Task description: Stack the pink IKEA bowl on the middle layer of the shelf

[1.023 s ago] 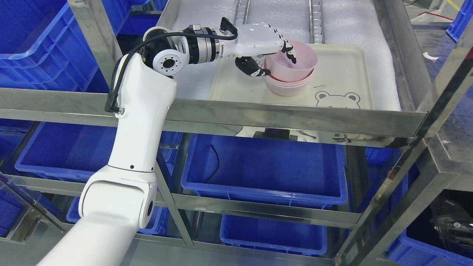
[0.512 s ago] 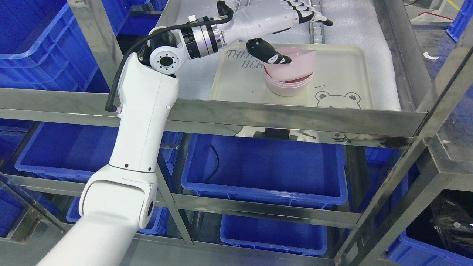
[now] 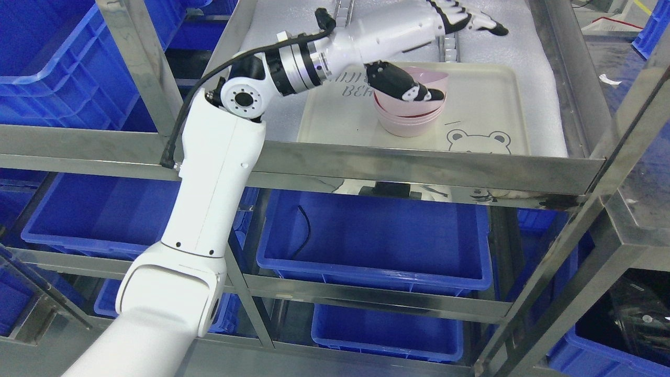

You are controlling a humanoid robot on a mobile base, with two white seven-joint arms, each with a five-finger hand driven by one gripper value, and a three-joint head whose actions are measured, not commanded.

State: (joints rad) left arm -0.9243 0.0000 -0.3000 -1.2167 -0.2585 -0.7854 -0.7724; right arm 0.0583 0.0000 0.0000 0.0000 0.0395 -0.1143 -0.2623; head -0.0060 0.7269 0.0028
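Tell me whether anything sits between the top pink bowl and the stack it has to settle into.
Nothing visible does. The top pink plastic bowl already rests tilted in the stack of pink bowls on the cream tray. The left hand is open, its thumb over the bowl's rim.
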